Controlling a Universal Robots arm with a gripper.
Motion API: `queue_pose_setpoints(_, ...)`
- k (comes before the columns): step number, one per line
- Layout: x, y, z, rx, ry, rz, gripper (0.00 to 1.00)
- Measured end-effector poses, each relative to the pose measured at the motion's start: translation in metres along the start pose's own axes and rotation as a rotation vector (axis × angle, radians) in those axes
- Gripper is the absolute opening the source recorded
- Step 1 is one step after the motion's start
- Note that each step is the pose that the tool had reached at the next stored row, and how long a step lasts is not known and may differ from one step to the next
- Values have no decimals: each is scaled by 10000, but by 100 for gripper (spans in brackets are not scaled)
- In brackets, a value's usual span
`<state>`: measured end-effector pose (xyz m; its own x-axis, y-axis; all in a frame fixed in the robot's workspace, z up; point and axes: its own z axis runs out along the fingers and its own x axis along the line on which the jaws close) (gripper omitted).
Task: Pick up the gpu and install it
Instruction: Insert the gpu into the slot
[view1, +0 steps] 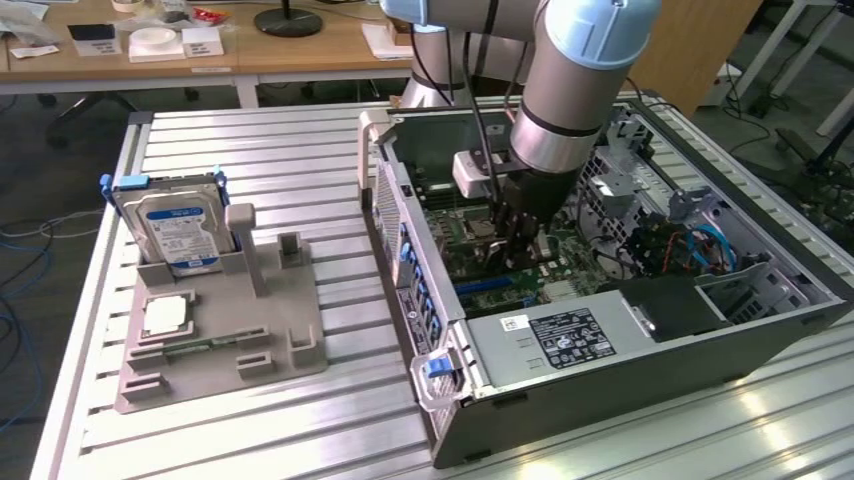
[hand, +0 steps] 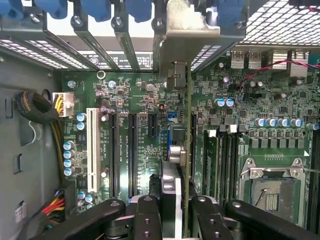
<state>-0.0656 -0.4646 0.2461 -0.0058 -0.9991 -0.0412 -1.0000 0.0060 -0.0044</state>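
Note:
The gpu (hand: 188, 125) appears edge-on in the wrist view as a thin dark card with components on one face. Its silvery metal bracket (hand: 190, 35) reaches toward the case's rear slot openings. My gripper (hand: 177, 220) is shut on the card, with a black finger (hand: 147, 215) on either side of it. The card hangs upright just above the green motherboard (hand: 145, 100), in line with the expansion slots (hand: 132, 155). In the exterior view, my gripper (view1: 521, 235) is lowered inside the open computer case (view1: 747, 340), over the motherboard.
A grey holder (view1: 220, 345) at the exterior view's left carries a blue-labelled hard drive (view1: 180, 225) and a small square chip (view1: 164, 315). Inside the case are the power supply (view1: 574, 340), cable bundles (hand: 35, 107), the open CPU socket (hand: 272, 192) and blue slot latches (hand: 100, 7).

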Motion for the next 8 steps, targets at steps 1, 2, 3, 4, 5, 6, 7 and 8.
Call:
queue_pose_setpoints(1,3,-1,5,-2,2,-1,28)
queue_pose_setpoints(2,6,-1,12,-2,2,-2,28)
queue_pose_setpoints(3,9,0,20,-1,1,-1,28)
queue_pose_setpoints(4,10,0,28,-1,1,-1,28)
queue_pose_setpoints(5,10,0,35,-1,2,-1,28)
queue_pose_setpoints(6,11,5,42,-2,2,0,28)
queue_pose_setpoints(7,11,13,49,-2,2,-2,28)
queue_pose_setpoints(8,12,22,56,-2,2,-2,28)
